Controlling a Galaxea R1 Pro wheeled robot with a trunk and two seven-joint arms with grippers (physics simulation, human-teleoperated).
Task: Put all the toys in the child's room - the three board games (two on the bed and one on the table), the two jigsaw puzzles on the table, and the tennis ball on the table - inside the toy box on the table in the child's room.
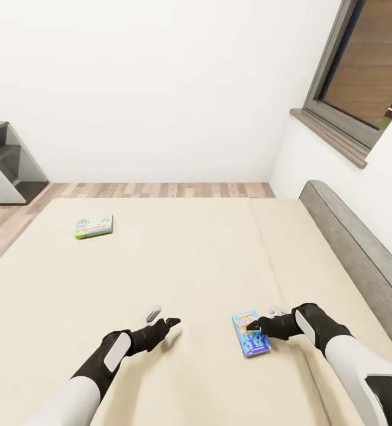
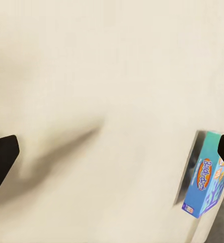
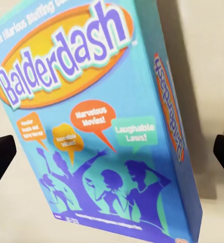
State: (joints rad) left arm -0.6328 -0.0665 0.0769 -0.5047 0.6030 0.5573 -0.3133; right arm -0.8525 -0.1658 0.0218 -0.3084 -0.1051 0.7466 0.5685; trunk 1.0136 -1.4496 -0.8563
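I see the blue box point(image 1: 252, 335) lying flat on the bed point(image 1: 207, 260), near its close edge. My right gripper point(image 1: 256, 325) hovers over it, fingers spread wide on either side, not touching. My left gripper point(image 1: 167, 324), open, hangs over bare mattress beside it. The green box point(image 1: 94, 226) lies well apart, farther up the bed.

I see the bed point(image 1: 207, 260), cream mattress with a dark grey padded edge along its right side, wood plank floor point(image 1: 160, 190) beyond the far end. Lying flat on it near me is the blue Balderdash box point(image 1: 250, 335), and well apart toward the far left lies a second game box point(image 1: 94, 226), green-edged, probably the Monopoly one, print too small to read.
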